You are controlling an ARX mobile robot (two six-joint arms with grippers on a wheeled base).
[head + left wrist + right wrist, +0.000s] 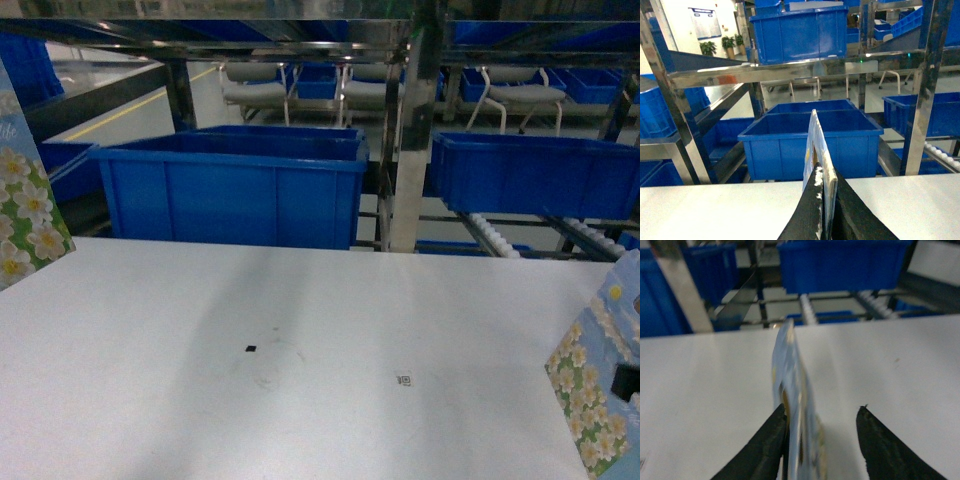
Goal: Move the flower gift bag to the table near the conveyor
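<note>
Two flower gift bags in view, both flat glossy paper printed with white daisies on pale blue and green. Left bag (22,215) at the left edge of the head view; right bag (598,385) at the lower right edge, standing on the table.

Left pincer (824,210): matte black wedge fingers pinched tight on the left bag's thin edge, bag upright and edge-on in the left wrist view, over the table's far border. Whether the bag's bottom touches the table: cannot tell.

Right pincer (822,427): two black tapered fingers spread moderately wide. Right bag sits between them, against the left finger (771,432), clear gap to the right finger. Bag blurred, tilted slightly, edge-on.

Table (300,330): large flat matte white top, faint ring scuff mid-surface, two tiny dark square marks (250,348) visible.

Conveyor (500,240): polished steel frame, rows of small white rollers behind the table's far edge, right of centre; two roller tracks visible in the right wrist view.

Blue bins (235,185): rigid moulded plastic, ribbed walls, open tops. Two large ones directly behind the table in the head view, more on racks beyond. Steel upright post (405,150) between the two, mirror finish.
</note>
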